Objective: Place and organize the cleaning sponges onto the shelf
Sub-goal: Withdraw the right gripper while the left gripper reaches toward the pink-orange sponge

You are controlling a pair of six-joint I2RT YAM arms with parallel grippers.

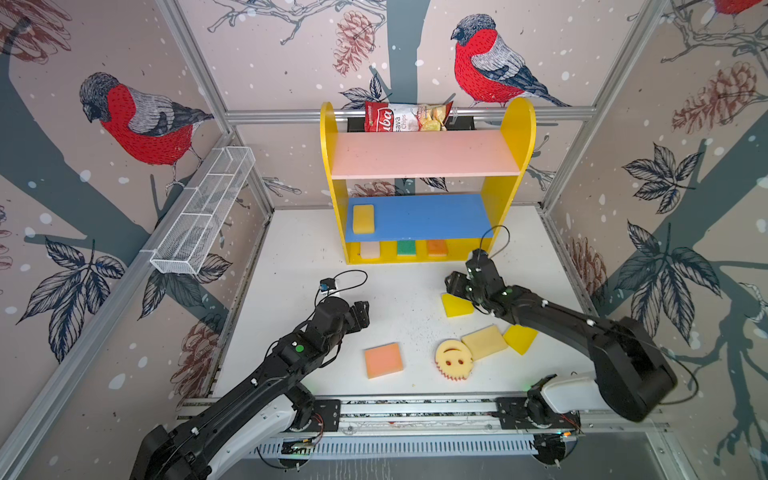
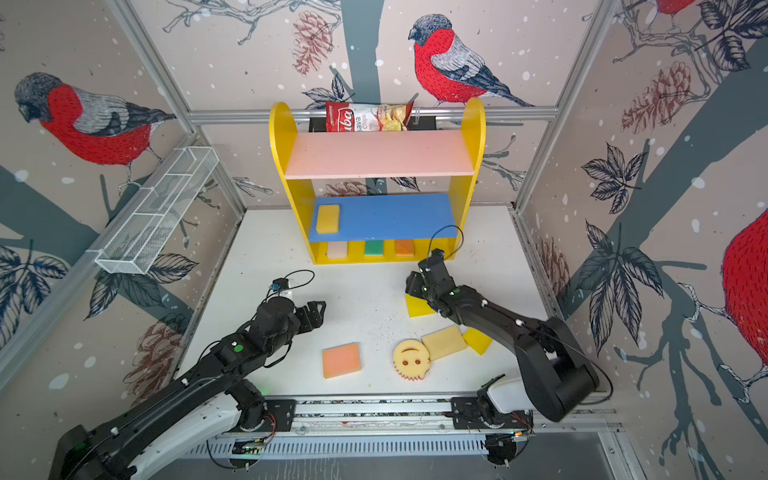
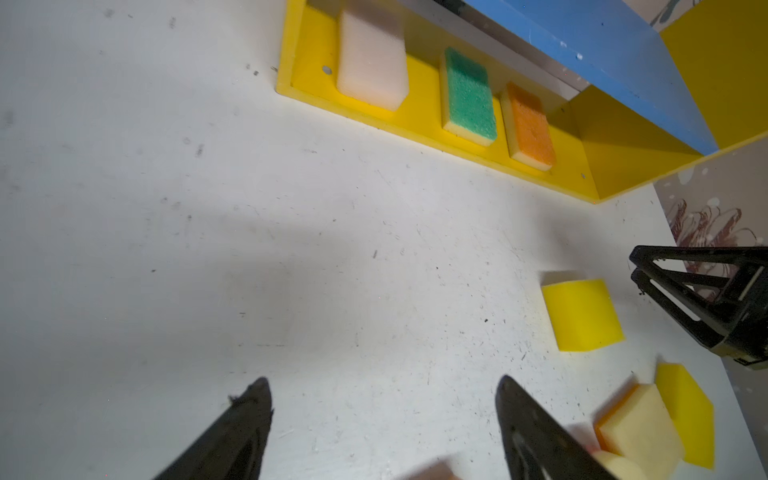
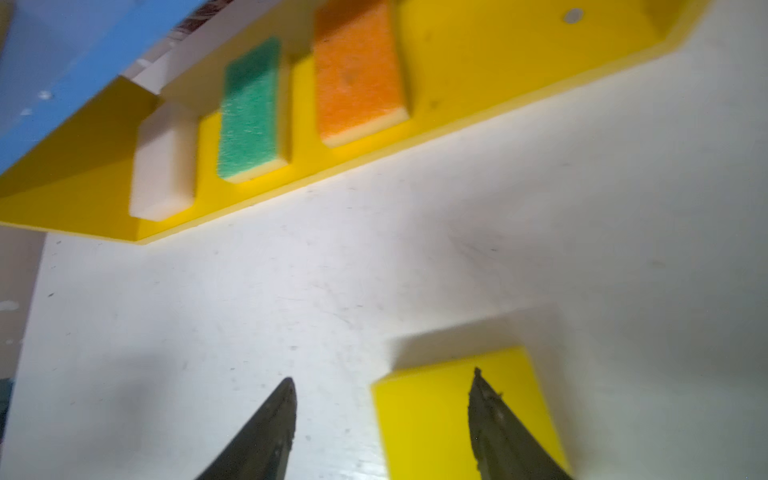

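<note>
Hovering right gripper (image 4: pixel 383 375) splayed above yellow sponge (image 4: pixel 428 415), left gripper (image 3: pixel 383 379) splayed empty; chips bag (image 1: pixel 405 117) between shelf (image 1: pixel 517 124) sides

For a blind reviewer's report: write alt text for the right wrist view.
The right gripper, jaws apart and holding nothing, hangs over the white table, a yellow sponge lying partly behind one finger. Beyond, the shelf's yellow base carries a cream sponge, a green sponge and an orange sponge in a row under the blue board.
</note>
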